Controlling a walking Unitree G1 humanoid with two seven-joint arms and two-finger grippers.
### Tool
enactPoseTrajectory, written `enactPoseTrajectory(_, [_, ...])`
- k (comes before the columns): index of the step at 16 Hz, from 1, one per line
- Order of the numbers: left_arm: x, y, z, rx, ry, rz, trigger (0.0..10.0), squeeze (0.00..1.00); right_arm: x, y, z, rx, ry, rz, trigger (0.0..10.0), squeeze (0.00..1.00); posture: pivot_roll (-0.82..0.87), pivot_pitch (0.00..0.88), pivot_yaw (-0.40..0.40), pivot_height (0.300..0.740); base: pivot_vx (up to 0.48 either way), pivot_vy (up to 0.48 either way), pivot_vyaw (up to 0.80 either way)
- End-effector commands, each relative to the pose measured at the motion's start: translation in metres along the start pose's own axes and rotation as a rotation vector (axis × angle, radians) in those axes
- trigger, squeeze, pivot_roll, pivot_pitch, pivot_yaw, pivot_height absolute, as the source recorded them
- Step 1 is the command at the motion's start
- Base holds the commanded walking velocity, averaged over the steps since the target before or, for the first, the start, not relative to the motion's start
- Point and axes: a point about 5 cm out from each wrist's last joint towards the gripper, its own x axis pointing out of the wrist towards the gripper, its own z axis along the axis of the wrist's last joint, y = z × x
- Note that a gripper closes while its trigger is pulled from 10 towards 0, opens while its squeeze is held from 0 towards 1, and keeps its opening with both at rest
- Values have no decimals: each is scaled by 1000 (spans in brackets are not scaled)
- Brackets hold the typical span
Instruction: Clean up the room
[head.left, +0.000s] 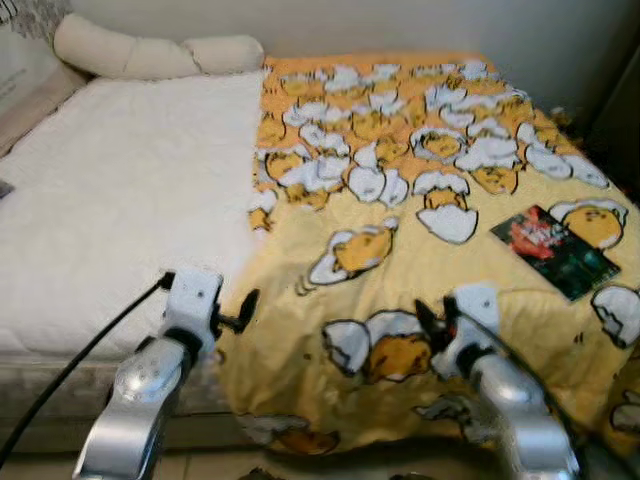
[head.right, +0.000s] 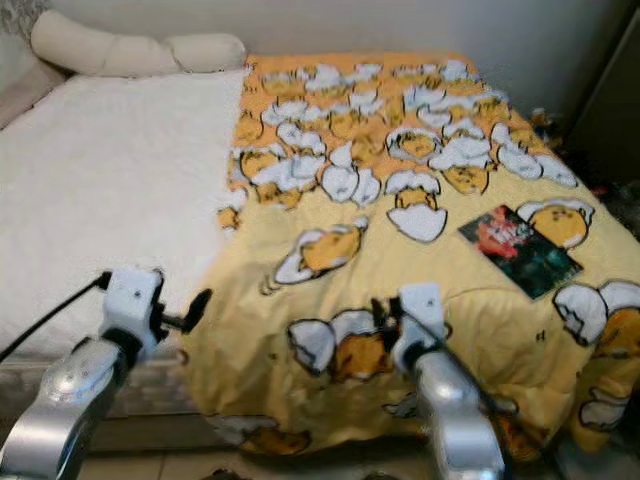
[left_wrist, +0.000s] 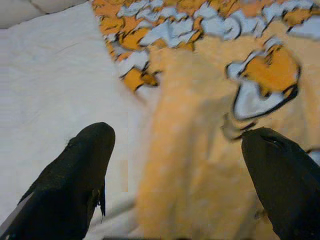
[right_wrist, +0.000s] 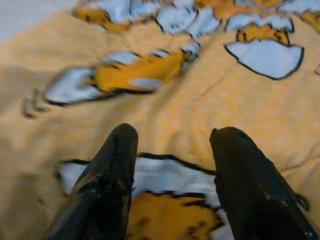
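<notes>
The blanket (head.left: 400, 250) is yellow, deepening to orange toward the wall, printed all over with cartoon egg yolks in white cracked shells outlined in black. The bed (head.left: 120, 190) beside it is covered in plain white. The pillow (head.left: 150, 55) is cream. A booklet (head.left: 555, 250) on the blanket is dark green and black with a red patch. Both arms are silver, and the left pincer (left_wrist: 175, 175) and right pincer (right_wrist: 175, 165) have black fingers.

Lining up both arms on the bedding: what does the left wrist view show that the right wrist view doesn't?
Left wrist view: the white mattress cover meeting the blanket's edge, between the open left pincer. Right wrist view: the open right pincer over an egg-character print, no white cover between its fingers. Both: the yellow cartoon blanket, nothing gripped.
</notes>
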Motion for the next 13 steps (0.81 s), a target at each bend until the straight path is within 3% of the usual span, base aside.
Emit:
enactPoseTrajectory(1, [-1, 0, 6, 12, -20, 12, 10000, 0, -1, -2, 9, -32, -47, -30, 10000, 0, -89, 15, 48, 740, 0, 480, 0])
enactPoseTrajectory(5, [2, 1, 10, 12, -28, 12, 10000, 0, -2, -5, 8, 25, -41, -34, 10000, 0, -92, 9, 42, 740, 0, 458, 0])
enactPoseTrajectory(7, [5, 1, 12, 34, -33, 20, 10000, 0, -3, -6, 10, 46, -49, -35, 10000, 0, -98, 7, 39, 740, 0, -240, 0])
enactPoseTrajectory(10, [5, -1, 10, 5, -33, 17, 10000, 0, -4, -4, 14, 55, -66, -24, 10000, 0, -100, 6, 33, 740, 0, -441, 0])
enactPoseTrajectory(13, [4, -6, 9, -44, -33, 6, 10000, 0, -6, -2, 16, 27, -71, 0, 10000, 0, -104, 2, 31, 740, 0, 0, 0])
